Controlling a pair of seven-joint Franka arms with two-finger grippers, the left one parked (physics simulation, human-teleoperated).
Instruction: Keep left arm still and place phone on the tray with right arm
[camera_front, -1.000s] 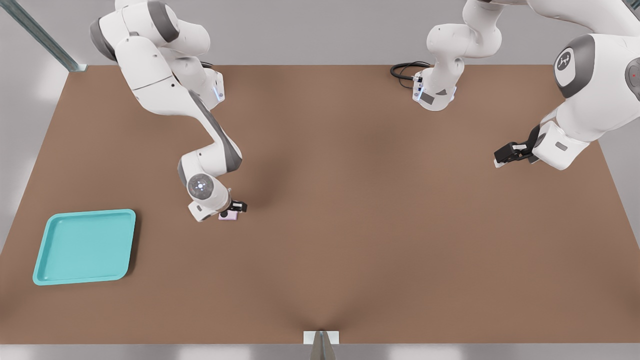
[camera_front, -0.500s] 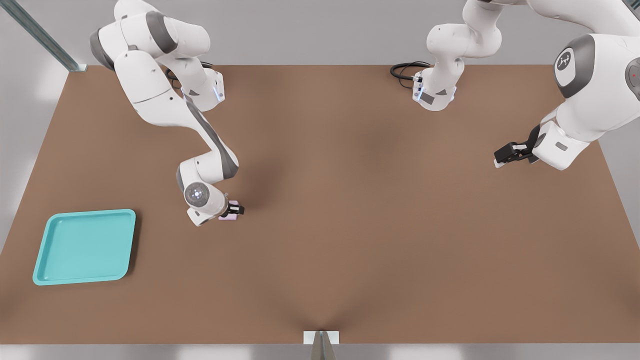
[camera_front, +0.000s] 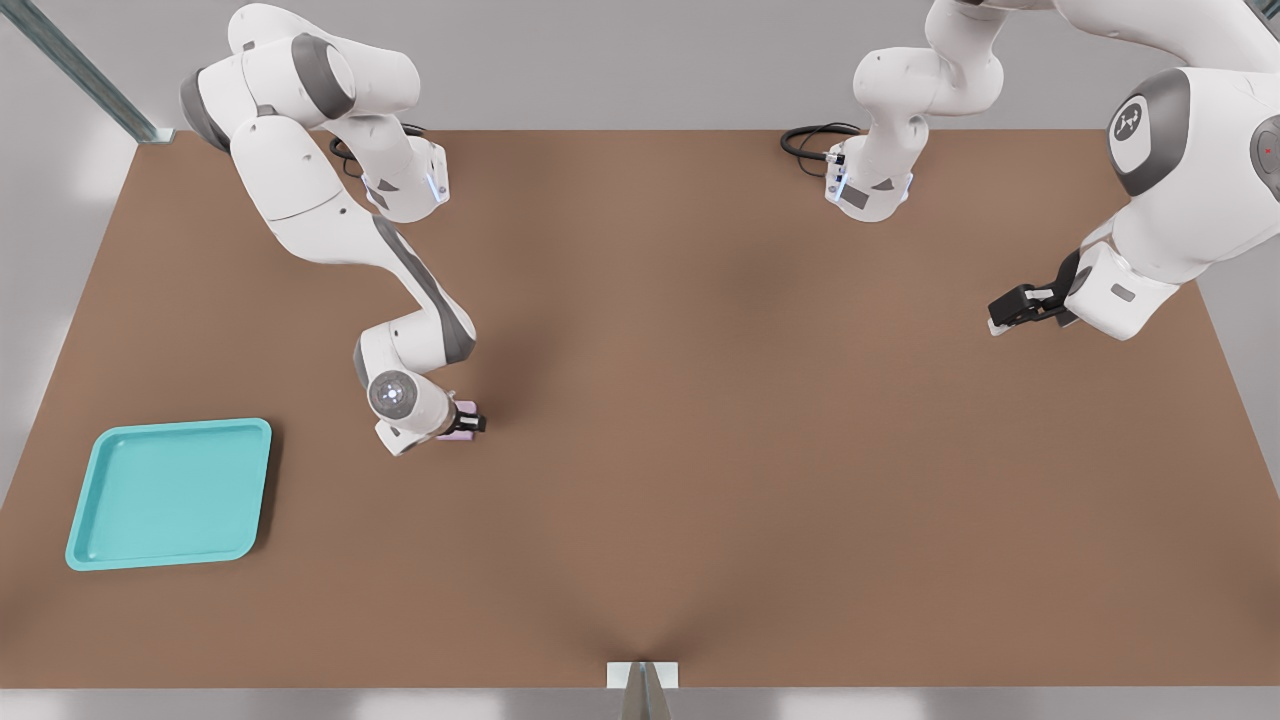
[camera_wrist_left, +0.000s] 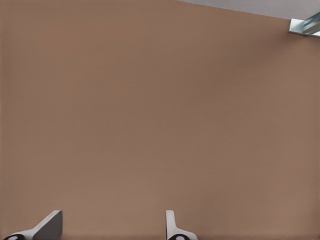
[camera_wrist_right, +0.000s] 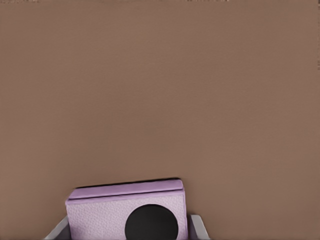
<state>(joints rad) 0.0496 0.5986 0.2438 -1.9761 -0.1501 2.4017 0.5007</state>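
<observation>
The pale pink phone (camera_front: 461, 436) lies on the brown table left of centre in the front view, mostly covered by my gripper (camera_front: 466, 422). In the right wrist view the phone (camera_wrist_right: 100, 212) shows one black round lens, and my gripper (camera_wrist_right: 127, 229) has a grey finger (camera_wrist_right: 198, 228) pressed against each of its two sides. The gripper is shut on the phone, which rests low at the table surface. The turquoise tray (camera_front: 170, 495) sits empty near the table's front-left corner, well to the left of the phone.
The table (camera_front: 700, 450) is bare brown between the phone and the tray. A black cable loop (camera_front: 808, 138) lies at the far edge by the other arm's base. A small white bracket (camera_front: 642, 675) sits at the front edge.
The right arm's wrist has sunk and shifted slightly toward the front view's left. The black fingers have drawn in around the phone, which has stayed where it was.
</observation>
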